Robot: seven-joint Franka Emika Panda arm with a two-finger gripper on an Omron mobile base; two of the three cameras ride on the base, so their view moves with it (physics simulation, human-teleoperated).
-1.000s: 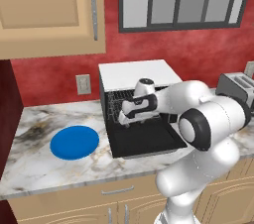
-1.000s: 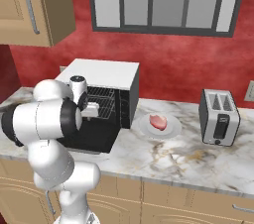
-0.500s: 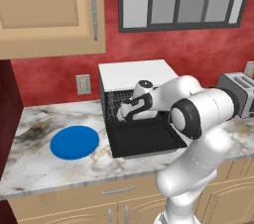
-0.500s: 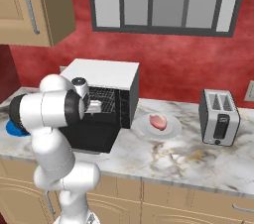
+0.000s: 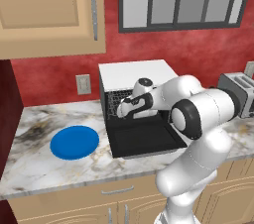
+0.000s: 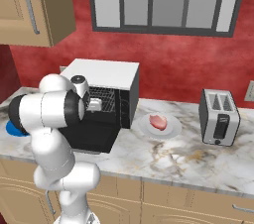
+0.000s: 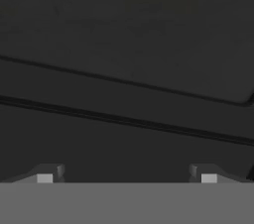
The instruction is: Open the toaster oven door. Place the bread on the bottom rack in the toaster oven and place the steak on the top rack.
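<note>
1. Nearest the front edge of the marble surface (image 5: 44, 163), the toaster oven door (image 5: 144, 141) lies folded down flat, its dark inner face up, reaching out from the oven toward that edge.
2. A blue plate (image 5: 74, 142) sits on the surface to the left of the open door, near but apart from it, toward the left end.
3. The hand (image 5: 123, 112) is over the hinge end of the door, at the mouth of the toaster oven (image 5: 131, 72), pointing down at the door's dark inner face. From the right side the hand (image 6: 95, 104) shows as a pale block just in front of the rack wires.
4. In the hand view the two fingertips (image 7: 47, 174) stand wide apart with nothing between them; ahead of them are dark oven surfaces crossed by thin slanting lines.
5. The toaster oven is the black box with a white top, set back on the surface against the red wall, so it lies just beyond the hand.
6. The steak (image 6: 158, 120) rests on a white plate (image 6: 171, 130) on the surface just to the right of the oven, well apart from the hand.
7. Farther right stands a silver toaster (image 6: 219, 117), back by the wall.
8. I cannot pick out the bread in these pictures.
</note>
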